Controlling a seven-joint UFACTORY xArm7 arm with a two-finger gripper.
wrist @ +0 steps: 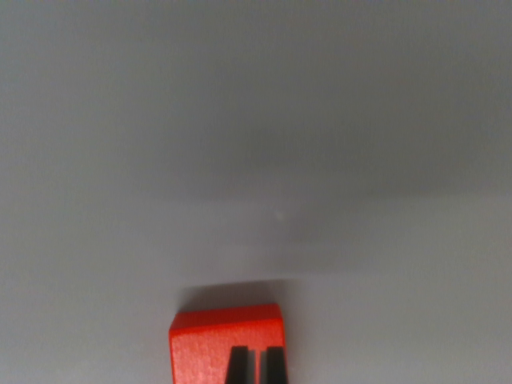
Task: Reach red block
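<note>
The red block [202,350] lies on a grey surface at the bottom of the wrist view, slightly left of centre, its lower part cut off by the frame edge. My gripper [256,362] shows only as two dark fingertips [238,366] at the bottom edge, in front of the block's right half. The tips stand close together with just a thin slit between them and nothing held. Whether they touch the block cannot be told.
A plain grey surface [256,144] fills the rest of the view. A soft shadow lies just beyond the block's far edge [232,294].
</note>
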